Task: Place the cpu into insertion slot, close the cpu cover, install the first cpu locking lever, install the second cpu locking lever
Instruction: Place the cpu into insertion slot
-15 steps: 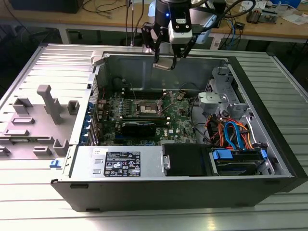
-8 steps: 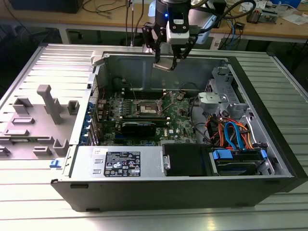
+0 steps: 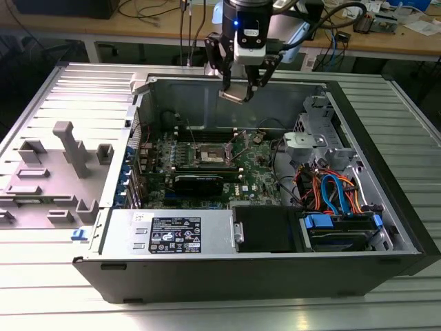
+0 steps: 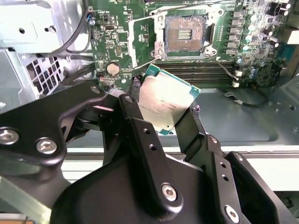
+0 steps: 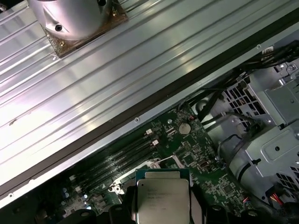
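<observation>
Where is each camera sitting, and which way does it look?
Exterior view: off the arm, looking down into the open computer case; the end effector holds the cpu above it.
Second wrist view: on the arm, looking past the end effector's fingers and the cpu at the open socket.
First wrist view: on the arm, looking over the cpu at the motherboard and ribbed table.
Shared: both wrist views show the gripped cpu and the motherboard.
</observation>
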Robot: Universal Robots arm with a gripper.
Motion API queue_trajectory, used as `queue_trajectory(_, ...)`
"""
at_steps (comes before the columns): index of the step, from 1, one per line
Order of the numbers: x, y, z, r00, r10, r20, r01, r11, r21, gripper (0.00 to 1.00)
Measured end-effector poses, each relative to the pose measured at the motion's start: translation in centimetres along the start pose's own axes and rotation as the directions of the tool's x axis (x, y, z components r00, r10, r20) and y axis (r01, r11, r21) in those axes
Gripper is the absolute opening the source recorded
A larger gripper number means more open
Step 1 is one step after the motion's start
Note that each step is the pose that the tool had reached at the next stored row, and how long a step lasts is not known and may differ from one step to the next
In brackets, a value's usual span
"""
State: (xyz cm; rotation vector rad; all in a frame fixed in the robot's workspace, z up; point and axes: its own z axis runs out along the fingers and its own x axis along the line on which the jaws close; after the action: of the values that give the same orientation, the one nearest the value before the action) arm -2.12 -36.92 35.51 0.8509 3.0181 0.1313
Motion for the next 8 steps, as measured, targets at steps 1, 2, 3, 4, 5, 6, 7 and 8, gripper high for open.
queue_trajectory(1, -0.03, -0.04, 0.04, 1.0, 0.004, 0.0003, -0.004, 1.0, -0.0001, 0.55)
queue_trajectory(2, -0.05, -0.08, 0.07, 1.0, 0.007, 0.0005, -0.007, 1.0, -0.0004, 0.55)
queue_trajectory(3, -0.05, -0.08, 0.08, 1.0, 0.008, 0.0006, -0.008, 1.0, -0.0004, 0.55)
queue_trajectory(4, -0.06, -0.08, 0.07, 1.0, 0.008, 0.0007, -0.008, 1.0, -0.0003, 0.55)
queue_trajectory(5, -0.06, -0.08, 0.07, 1.0, 0.008, 0.0007, -0.008, 1.0, -0.0002, 0.55)
queue_trajectory(6, -0.06, -0.08, 0.06, 1.0, 0.008, 0.0007, -0.008, 1.0, -0.0001, 0.55)
queue_trajectory(7, -0.06, -0.09, 0.07, 1.0, 0.008, 0.0007, -0.008, 1.0, -0.0001, 0.55)
queue_trajectory(8, -0.06, -0.1, 0.07, 1.0, 0.008, 0.0007, -0.008, 1.0, -0.0002, 0.55)
